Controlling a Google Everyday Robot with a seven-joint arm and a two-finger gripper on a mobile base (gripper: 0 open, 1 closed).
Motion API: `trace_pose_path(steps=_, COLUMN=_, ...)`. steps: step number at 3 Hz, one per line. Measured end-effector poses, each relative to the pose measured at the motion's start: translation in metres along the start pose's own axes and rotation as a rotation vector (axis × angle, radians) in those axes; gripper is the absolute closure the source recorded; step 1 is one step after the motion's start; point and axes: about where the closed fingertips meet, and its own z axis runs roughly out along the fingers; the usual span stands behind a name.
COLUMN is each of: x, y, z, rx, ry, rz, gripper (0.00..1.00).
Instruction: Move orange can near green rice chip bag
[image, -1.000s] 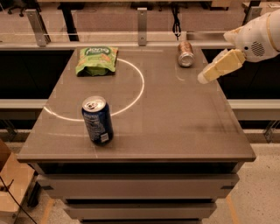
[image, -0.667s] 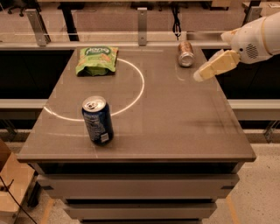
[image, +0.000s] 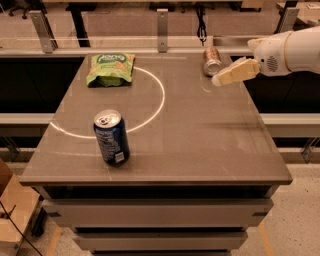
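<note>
Gripper (image: 222, 79): cream, over the far right of the table (image: 200, 150); whether open or closed cannot be told. Orange can (image: 212, 61): on its side, just beyond the gripper's tip. Green chip bag (image: 110, 69): well apart to its left. Blue can (image: 112, 137): upright, far off toward the front left.

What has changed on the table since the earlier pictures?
The gripper has moved left, closer to the orange can, and does not seem to hold anything yet. The orange can, the green rice chip bag and the dark blue can stayed where they were.
</note>
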Motion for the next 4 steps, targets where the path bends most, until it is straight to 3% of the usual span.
trace_pose_path(steps=1, x=0.009, y=-0.018, z=0.02, rx=0.013, ry=-0.022, rz=0.031, gripper=0.0)
trace_pose_path(steps=2, x=0.027, y=-0.054, z=0.057, rx=0.075, ry=-0.059, rz=0.04, gripper=0.0)
trace_pose_path(steps=4, x=0.03, y=-0.057, z=0.09, rx=0.107, ry=-0.073, rz=0.038, gripper=0.0)
